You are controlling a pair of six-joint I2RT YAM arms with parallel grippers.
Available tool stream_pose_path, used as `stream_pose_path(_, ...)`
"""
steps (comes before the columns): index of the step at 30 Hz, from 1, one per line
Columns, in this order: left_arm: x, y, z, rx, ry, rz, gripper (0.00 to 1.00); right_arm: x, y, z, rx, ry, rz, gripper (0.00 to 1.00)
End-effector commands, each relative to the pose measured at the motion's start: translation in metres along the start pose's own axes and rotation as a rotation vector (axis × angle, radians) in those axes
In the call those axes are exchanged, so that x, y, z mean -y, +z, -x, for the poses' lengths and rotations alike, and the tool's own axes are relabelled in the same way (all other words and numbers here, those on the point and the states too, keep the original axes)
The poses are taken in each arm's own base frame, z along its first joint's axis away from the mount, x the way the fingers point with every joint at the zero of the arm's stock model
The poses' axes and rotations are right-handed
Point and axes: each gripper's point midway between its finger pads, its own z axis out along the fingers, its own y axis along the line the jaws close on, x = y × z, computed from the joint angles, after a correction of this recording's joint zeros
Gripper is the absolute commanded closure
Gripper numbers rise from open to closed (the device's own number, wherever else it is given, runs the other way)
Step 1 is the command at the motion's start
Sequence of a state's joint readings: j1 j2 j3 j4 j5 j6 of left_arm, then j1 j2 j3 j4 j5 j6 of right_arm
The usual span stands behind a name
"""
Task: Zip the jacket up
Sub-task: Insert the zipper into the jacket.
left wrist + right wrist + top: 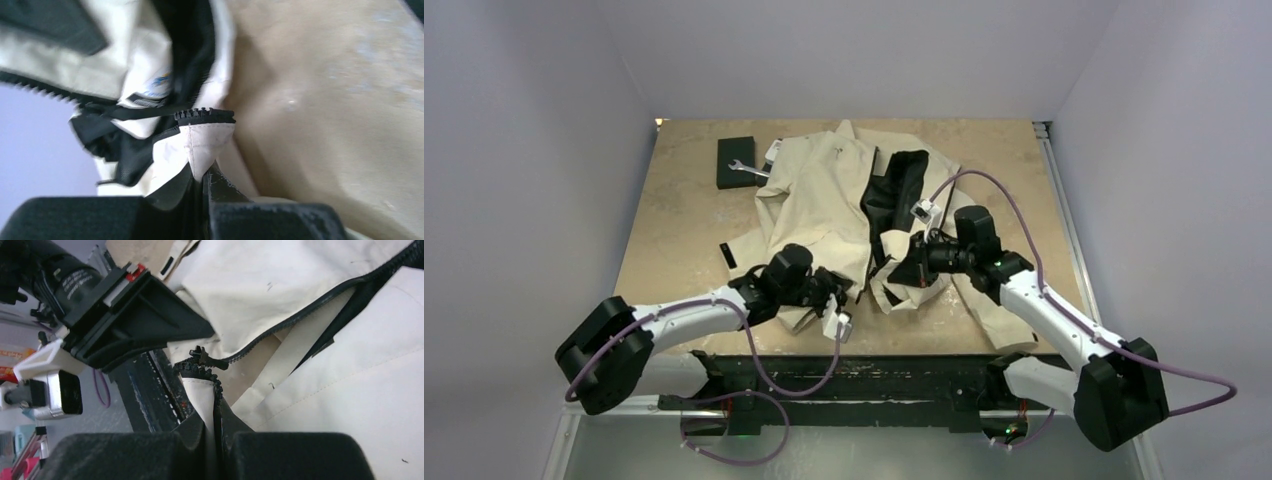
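The cream jacket [824, 190] lies spread open on the table, its black lining [894, 190] showing. My left gripper [839, 292] is shut on one lower front corner of the jacket [207, 137], pinching it just below the zipper teeth [205, 116]; the closed fingertips [216, 180] hold the fabric. My right gripper [902, 268] is shut on the other front corner [200, 395], whose zipper teeth [216, 385] run along the edge. A black zipper slider [205, 356] sits just above it. The left gripper's body [140, 315] hangs close beside it in the right wrist view.
A black box [736, 162] with a metal wrench [749, 170] on it lies at the back left, touching the jacket. A small black tab is on the cuff of the jacket's sleeve at the left. The table's near edge [864, 360] runs just below both grippers.
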State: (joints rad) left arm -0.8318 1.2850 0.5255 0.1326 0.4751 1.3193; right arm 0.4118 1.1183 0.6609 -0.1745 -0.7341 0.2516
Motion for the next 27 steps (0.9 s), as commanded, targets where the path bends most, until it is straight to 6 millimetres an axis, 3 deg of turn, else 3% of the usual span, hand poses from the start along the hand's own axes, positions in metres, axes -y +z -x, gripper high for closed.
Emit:
stream_pose_path(1,-0.101,-0.042,0.009,-0.025,-0.18,0.299,1.0,-0.037,-0.015,0.026,0.033,-0.11,0.119,1.0)
stream_pose_path(5,-0.136,-0.07,0.03,0.021,-0.258,0.372,1.0,-0.048,-0.017,0.03,0.024,-0.18,0.189,1.0)
stream_pose_path(9,-0.132,-0.082,0.042,0.046,-0.223,0.367,1.0,-0.063,-0.018,0.037,0.018,-0.24,0.286,1.0)
stream_pose_path(20,-0.133,-0.094,0.037,0.012,-0.144,0.456,1.0,-0.102,-0.018,0.032,-0.078,-0.299,0.481,1.0)
stream_pose_path(27,-0.12,-0.091,0.037,0.014,-0.104,0.432,1.0,-0.097,-0.015,0.034,-0.099,-0.241,0.435,1.0)
